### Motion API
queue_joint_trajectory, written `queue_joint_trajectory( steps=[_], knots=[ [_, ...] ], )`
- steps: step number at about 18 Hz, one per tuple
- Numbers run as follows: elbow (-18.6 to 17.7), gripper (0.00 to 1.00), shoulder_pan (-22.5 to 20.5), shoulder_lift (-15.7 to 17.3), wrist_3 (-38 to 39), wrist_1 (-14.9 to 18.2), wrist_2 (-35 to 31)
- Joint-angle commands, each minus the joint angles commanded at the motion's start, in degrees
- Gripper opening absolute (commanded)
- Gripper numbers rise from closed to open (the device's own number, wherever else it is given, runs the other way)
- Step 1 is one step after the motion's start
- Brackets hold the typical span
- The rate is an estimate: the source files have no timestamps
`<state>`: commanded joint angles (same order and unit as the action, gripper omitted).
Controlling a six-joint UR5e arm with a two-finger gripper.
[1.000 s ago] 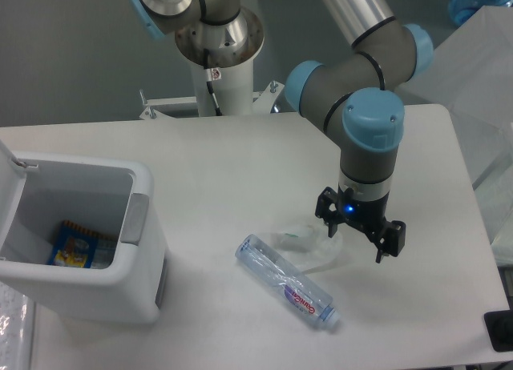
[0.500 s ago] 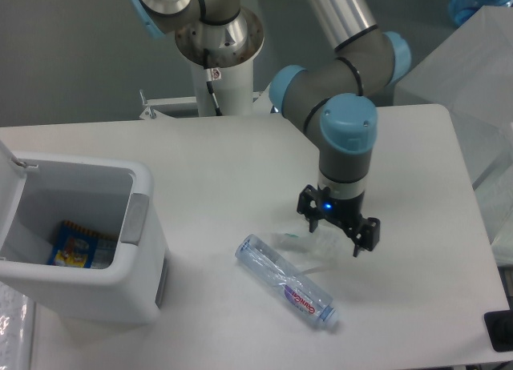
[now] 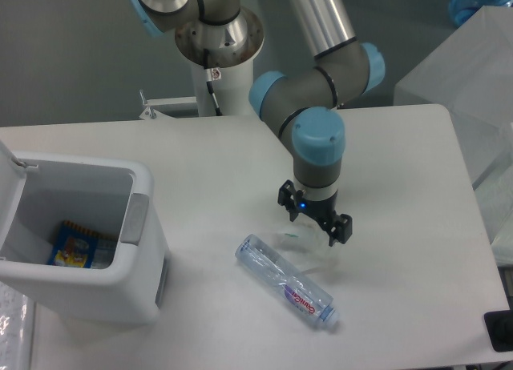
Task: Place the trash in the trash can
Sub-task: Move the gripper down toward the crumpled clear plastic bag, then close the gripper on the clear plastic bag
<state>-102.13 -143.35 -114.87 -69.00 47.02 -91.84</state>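
Gripper (image 3: 315,222) hung with fingers spread over the crumpled wrapper (image 3: 309,248), bottle (image 3: 286,281) just nearer; trash can (image 3: 76,238) stood well apart at the table's (image 3: 240,158) left edge.

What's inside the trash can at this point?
On the floor of the open trash can lies a colourful blue and yellow packet. The near wall hides the front part of the floor.

Red script on bottle label (image 3: 302,299), prob. unreadable, too small.
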Motion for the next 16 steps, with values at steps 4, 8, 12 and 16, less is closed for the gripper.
queue_joint_trajectory(
  steps=[4,8,12,16],
  knots=[
    [0.1,1.00,0.8,-1.1,0.1,0.0,-0.1],
    [0.4,0.85,0.8,-1.5,-0.6,0.4,-0.1],
    [-0.2,0.17,0.9,-1.2,-1.4,0.9,-4.5],
    [-0.1,0.09,0.9,-1.0,-1.5,1.0,-5.3]
  ],
)
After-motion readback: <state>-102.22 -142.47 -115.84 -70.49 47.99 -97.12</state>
